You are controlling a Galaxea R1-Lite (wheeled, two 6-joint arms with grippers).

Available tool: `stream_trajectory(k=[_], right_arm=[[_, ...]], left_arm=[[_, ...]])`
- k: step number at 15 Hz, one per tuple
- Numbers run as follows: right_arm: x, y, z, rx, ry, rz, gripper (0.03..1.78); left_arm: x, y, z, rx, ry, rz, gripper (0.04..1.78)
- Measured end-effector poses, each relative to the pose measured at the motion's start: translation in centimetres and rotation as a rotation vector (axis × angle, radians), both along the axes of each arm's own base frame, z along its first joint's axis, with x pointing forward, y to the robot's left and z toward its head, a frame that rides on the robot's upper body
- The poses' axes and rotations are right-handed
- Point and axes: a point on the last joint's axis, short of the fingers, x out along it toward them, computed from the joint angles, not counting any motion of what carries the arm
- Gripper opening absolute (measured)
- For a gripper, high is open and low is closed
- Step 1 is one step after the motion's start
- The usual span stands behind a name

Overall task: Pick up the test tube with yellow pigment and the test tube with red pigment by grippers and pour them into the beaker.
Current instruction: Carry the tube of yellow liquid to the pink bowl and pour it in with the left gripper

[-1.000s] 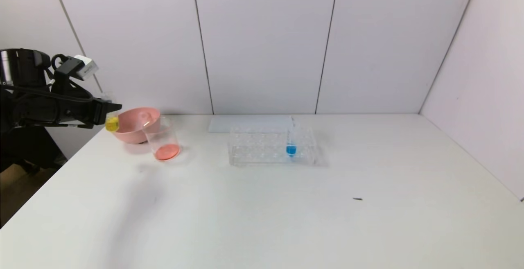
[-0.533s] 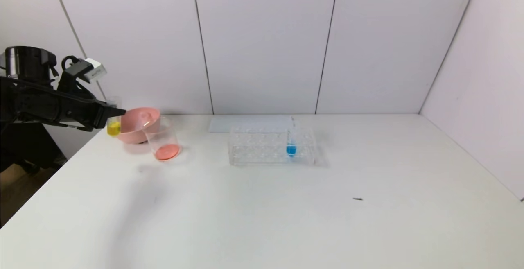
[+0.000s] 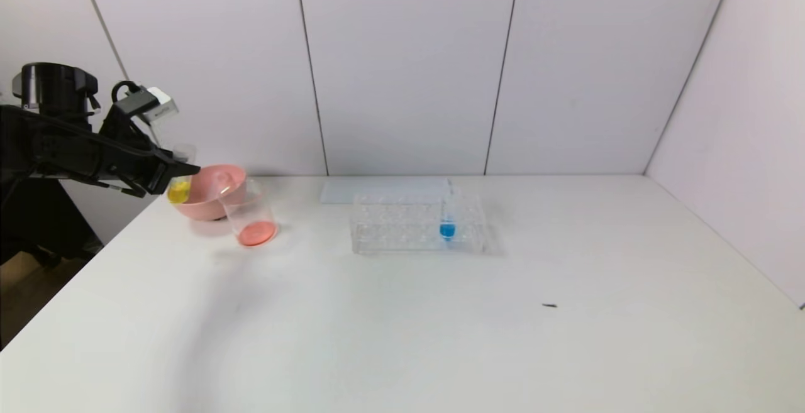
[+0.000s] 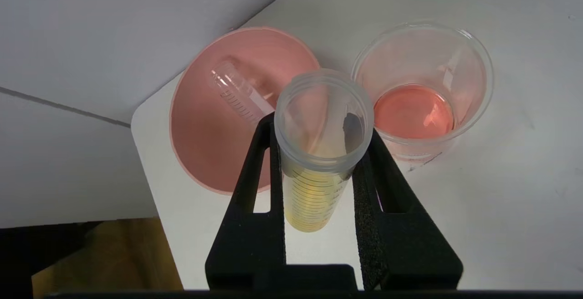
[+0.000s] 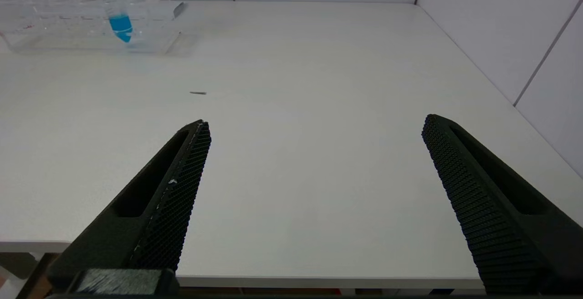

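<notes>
beaker (image 3: 249,215) just right of bowl (image 3: 210,192), rack (image 3: 417,224) farther right

The right gripper (image 5: 316,128) is hanging low over the near edge of the white table (image 5: 319,85), and its two black fingers (image 5: 177,185) are standing wide apart with nothing between them. Far across the table, a clear rack (image 5: 86,21) is sitting near the back wall, and a clear tube with blue liquid (image 5: 114,10) in its tip is standing up in the rack. A tiny dark speck (image 5: 198,93) is lying on the table between the rack and the gripper.
</notes>
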Motion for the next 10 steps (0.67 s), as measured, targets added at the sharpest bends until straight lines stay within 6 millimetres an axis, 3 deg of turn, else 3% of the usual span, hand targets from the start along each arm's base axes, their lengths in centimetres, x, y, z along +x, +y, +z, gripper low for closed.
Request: stream_trajectory(k=[10], right_arm=[[0.0, 0.0, 0.01, 0.0, 0.0, 0.0, 1.7]], left_arm=[[0.59, -0.6, 0.31, 0.068, 0.014, -0.065, 0.44]])
